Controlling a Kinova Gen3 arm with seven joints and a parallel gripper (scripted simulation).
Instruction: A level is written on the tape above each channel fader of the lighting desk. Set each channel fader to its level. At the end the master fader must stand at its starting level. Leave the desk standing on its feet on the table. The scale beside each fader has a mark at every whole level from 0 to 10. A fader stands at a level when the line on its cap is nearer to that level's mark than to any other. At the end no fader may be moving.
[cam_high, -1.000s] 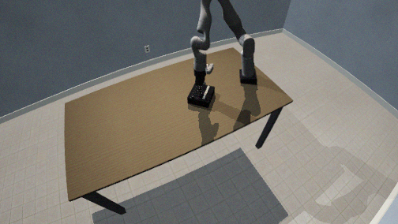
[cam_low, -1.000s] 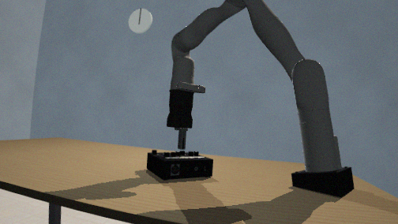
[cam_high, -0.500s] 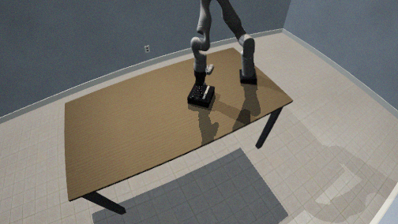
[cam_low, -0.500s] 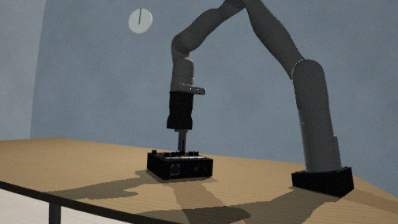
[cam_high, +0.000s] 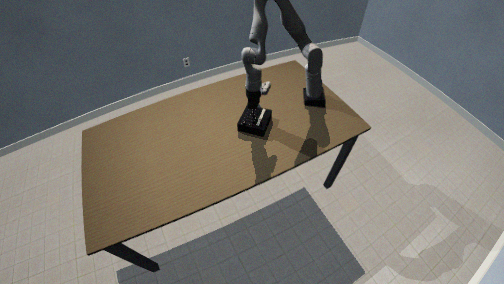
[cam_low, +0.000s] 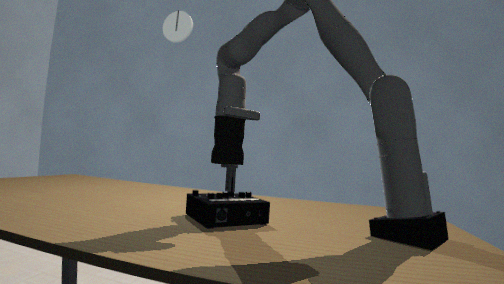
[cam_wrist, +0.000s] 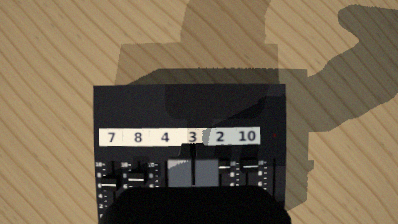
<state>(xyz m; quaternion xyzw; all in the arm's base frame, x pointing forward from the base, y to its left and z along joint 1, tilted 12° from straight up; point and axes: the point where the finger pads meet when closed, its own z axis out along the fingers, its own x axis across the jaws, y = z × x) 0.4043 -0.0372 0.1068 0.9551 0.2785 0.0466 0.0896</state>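
The pincer (cam_high: 253, 106) (cam_low: 230, 190) (cam_wrist: 192, 157), fingers pressed together, points down at the lighting desk (cam_high: 251, 129) (cam_low: 240, 214) (cam_wrist: 130, 107) beneath it, a box likely light enough to skid, whose small hard fader caps (cam_low: 242, 194) (cam_wrist: 136, 178) probably want gentle, level pushes.

The arm (cam_high: 258, 45) (cam_low: 232, 95) is finished in smooth grey — rounded, tubular segments. A black wrist section (cam_high: 253, 98) (cam_low: 228, 140) is fitted above slim grey jaws, and a flat grey tab (cam_high: 266, 87) (cam_low: 241, 113) is carried at the side.

Desk (cam_high: 254, 125) on table (cam_high: 200, 150); mat (cam_high: 245, 245) on floor (cam_high: 45, 200); wall outlet (cam_high: 186, 62).
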